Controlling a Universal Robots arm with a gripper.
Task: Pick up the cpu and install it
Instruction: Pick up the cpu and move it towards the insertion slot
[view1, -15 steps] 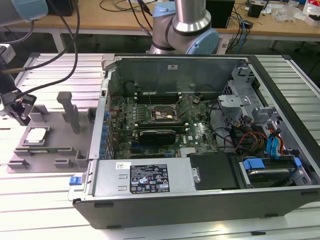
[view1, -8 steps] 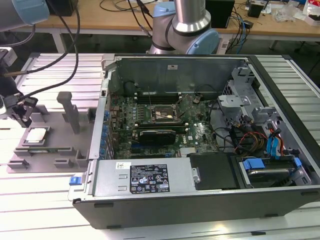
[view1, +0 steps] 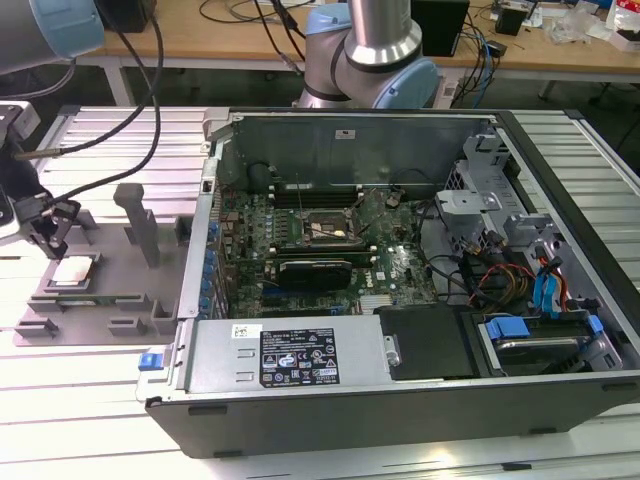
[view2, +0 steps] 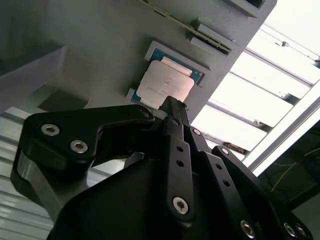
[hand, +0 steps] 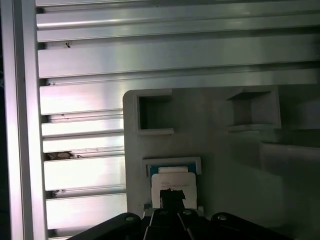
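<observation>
Hovering over the cpu (view1: 72, 272), my gripper (view1: 50, 232) had its fingers (view2: 176, 150) pressed together, pinching nothing. The cpu lay flat in a grey tray (view1: 110, 298) beside the case (view1: 420, 415): pale metal plate, teal rim. I judged it light, stiff, fragile (underside especially); best taken by opposite edges.

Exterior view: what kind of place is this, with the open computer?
Probably a robotics lab or workshop: a robot arm stands beyond an opened computer case on a metal slatted table, and wooden benches with loose cables run along the back.
</observation>
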